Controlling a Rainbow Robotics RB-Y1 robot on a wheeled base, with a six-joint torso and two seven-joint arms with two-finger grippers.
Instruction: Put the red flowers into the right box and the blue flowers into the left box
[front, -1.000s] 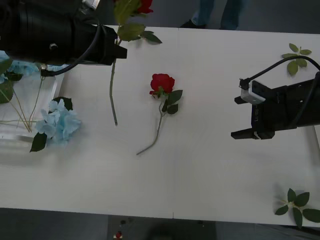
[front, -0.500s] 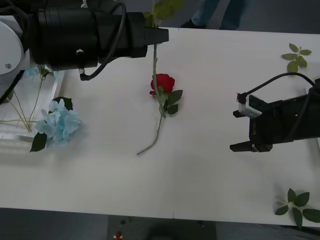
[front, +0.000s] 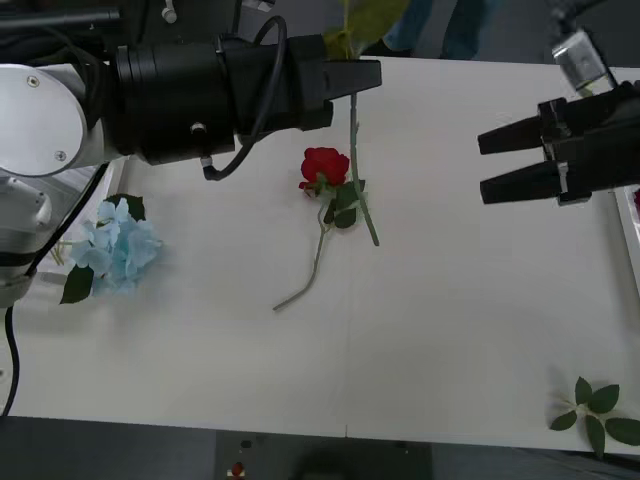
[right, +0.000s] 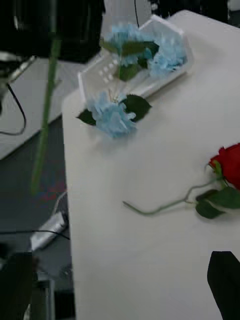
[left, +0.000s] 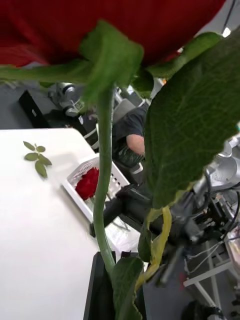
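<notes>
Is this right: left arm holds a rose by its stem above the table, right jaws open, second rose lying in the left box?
Not quite. The second rose lies on the bare table mid-scene, not in the left box, as the front view shows. The rest stands: the left gripper holds a rose stem, and the right gripper is open.

Table (front: 450, 330) smooth matt white. Left box (right: 95, 80) white plastic, slightly translucent, ribbed floor. Rose (front: 324, 165) petals and blue flower (front: 118, 245) look like cloth; left gripper (front: 350, 78) matt black.
</notes>
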